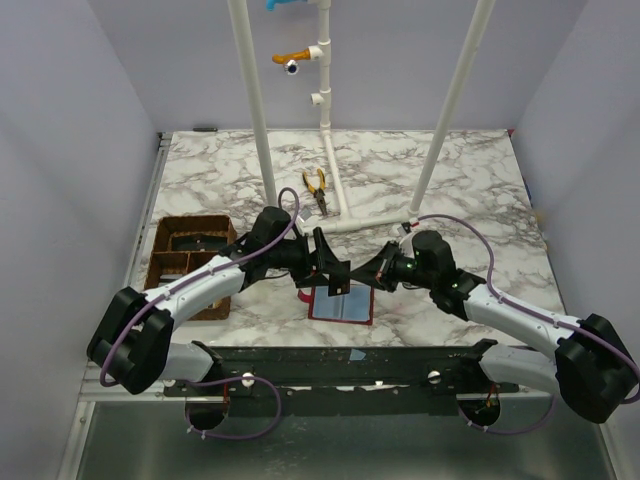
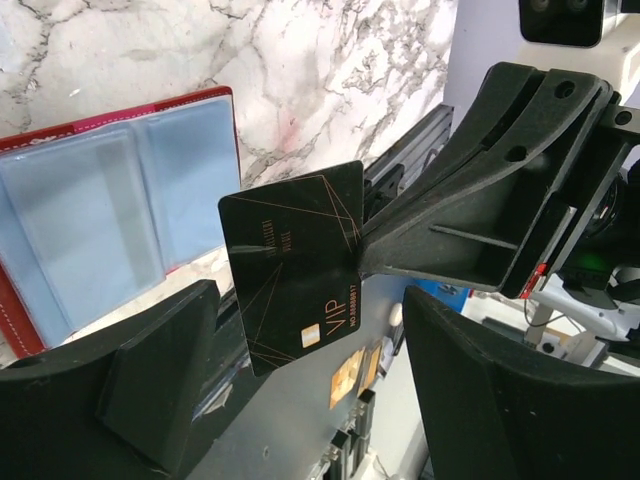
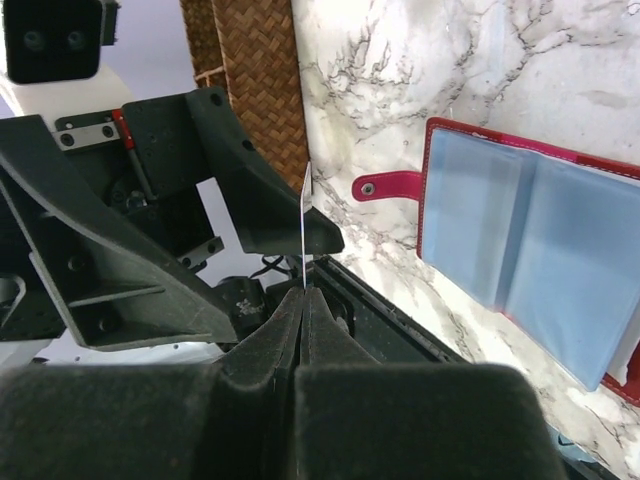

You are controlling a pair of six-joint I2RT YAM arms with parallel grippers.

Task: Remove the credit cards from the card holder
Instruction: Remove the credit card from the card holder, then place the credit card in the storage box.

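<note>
Counted one holder (image 1: 342,305), lying open and flat on the marble tabletop (image 1: 480,190) at lower centre of the top view, beneath both tool tips. Made out two pale blue panels (image 3: 470,225) side by side inside its red cover, filling the right of the right wrist view. Saw one red strap (image 3: 385,187) with a snap sticking out from its left edge.

Counted one card (image 2: 295,270) outside the holder: black, with gold lines and "VIP" printed near one corner, held clear of the tabletop at mid-frame in the left wrist view. Found the right tool (image 3: 303,290) clenched on that card, pinching one edge and showing it edge-on and upright in its own view. Found the left tool (image 2: 310,310) released, with its two fingers (image 2: 150,390) spread wide at the bottom corners of its view, flanking the card without touching.

Noted one woven brown tray (image 1: 192,221) at left of the top view, apart from the holder. Noted one pair of yellow-handled pliers (image 1: 317,190) at upper centre, well apart from it.
</note>
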